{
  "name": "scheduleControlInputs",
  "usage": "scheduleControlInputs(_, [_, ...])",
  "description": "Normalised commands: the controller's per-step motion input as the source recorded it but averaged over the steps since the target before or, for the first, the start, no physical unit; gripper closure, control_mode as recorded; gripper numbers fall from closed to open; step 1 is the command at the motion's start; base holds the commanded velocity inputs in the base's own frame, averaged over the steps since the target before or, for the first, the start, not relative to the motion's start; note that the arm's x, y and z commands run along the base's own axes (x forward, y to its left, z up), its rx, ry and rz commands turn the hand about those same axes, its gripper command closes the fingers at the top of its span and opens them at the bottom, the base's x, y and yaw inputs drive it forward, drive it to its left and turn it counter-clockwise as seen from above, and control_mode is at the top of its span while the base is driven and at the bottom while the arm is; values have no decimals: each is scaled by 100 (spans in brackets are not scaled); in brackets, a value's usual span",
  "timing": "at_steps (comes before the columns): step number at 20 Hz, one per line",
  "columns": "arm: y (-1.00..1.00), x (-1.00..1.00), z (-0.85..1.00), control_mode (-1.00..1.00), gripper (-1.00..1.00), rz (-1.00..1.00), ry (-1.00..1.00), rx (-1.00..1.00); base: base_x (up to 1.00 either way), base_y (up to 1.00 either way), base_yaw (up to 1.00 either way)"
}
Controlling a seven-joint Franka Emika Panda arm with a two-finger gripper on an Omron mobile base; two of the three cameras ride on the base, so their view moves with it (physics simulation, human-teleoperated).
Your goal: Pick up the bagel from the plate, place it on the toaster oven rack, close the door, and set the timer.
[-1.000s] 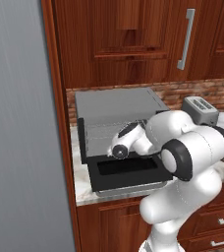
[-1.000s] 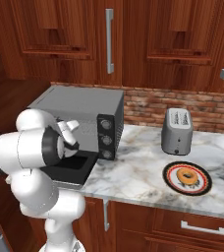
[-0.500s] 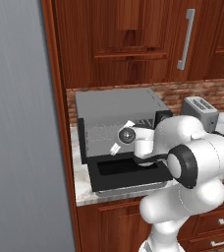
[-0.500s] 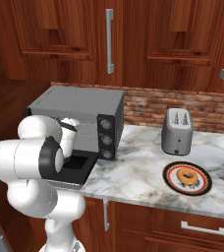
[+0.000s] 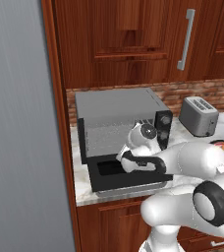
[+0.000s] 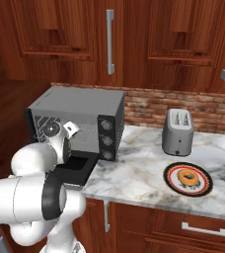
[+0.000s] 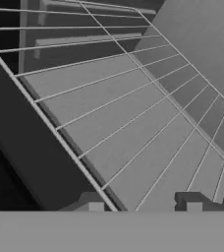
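bagel (image 6: 187, 176) on plate (image 6: 204, 189) lower right; my gripper (image 7: 142, 204) unclenched and empty at toaster oven rack (image 7: 133, 123), door (image 5: 126, 178) down.

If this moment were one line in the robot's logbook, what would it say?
tool: open, empty, at toaster oven rack | door: open | bagel: on plate

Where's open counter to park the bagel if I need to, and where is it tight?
Bare marble counter lies between the toaster oven and the plate, in front of the silver toaster. The toaster oven rack is bare too. It is crowded at the lowered door, where the arm reaches in.
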Motion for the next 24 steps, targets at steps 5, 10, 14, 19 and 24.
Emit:
scheduleControlInputs(5, [0, -100, -37, -100, 100, -5, 56, 0, 0, 0, 0])
scheduleControlInputs(10, [8, -92, -9, -100, 100, -8, 76, -5, 0, 0, 0])
scheduleControlInputs(14, [9, -79, 0, -100, 100, -10, 90, -10, 0, 0, 0])
scheduleControlInputs(19, [8, -75, -2, -100, -100, -10, 84, -11, 0, 0, 0])
scheduleControlInputs(24, [1, -51, 41, -100, -100, -12, 18, -3, 0, 0, 0])
